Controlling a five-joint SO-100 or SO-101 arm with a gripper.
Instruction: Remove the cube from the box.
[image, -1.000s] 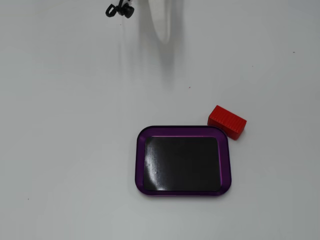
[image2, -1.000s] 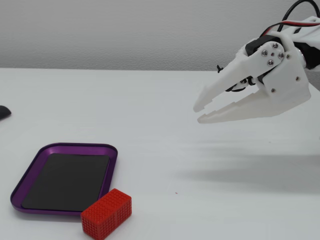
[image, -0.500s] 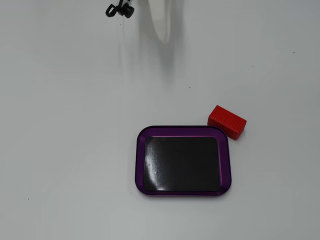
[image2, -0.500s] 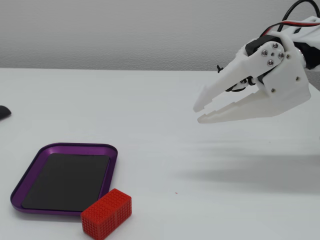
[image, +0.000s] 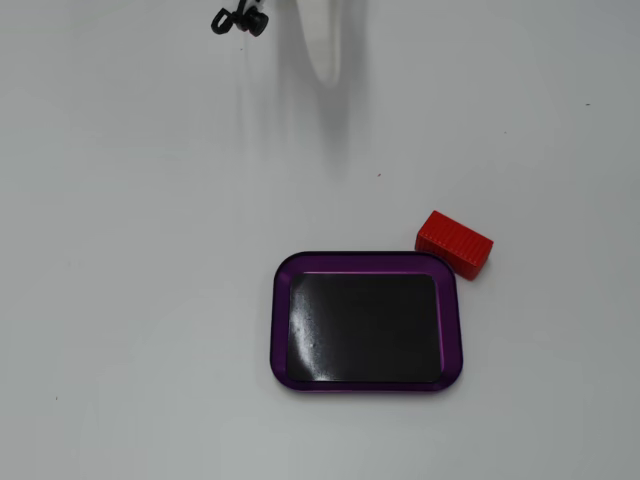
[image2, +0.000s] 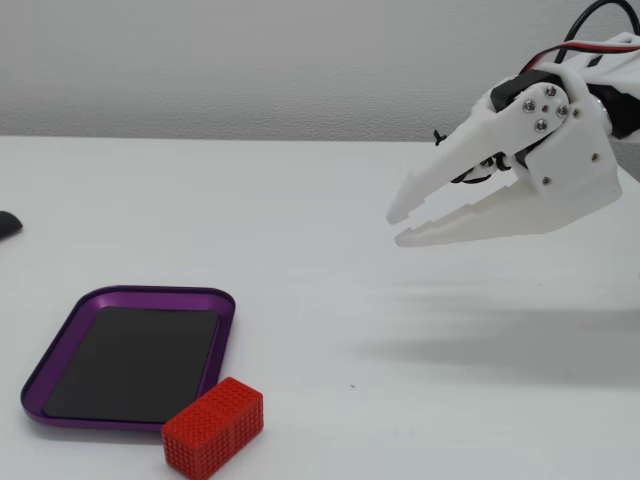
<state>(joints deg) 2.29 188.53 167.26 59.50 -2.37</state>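
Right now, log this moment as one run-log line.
cube: on table, outside box, by its corner | box: empty | gripper: raised, slightly open, holding nothing, away from both

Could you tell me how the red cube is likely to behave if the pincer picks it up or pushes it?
The cube looks rigid and blocky, so it should slide, not roll. Its dotted texture probably gives decent grip. It lies flat on the table beside the box, so tipping seems unlikely.

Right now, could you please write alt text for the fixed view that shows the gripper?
A red cube sits on the white table just outside an empty purple-rimmed tray, by its near right corner. The white gripper hovers at upper right, slightly open and holding nothing.
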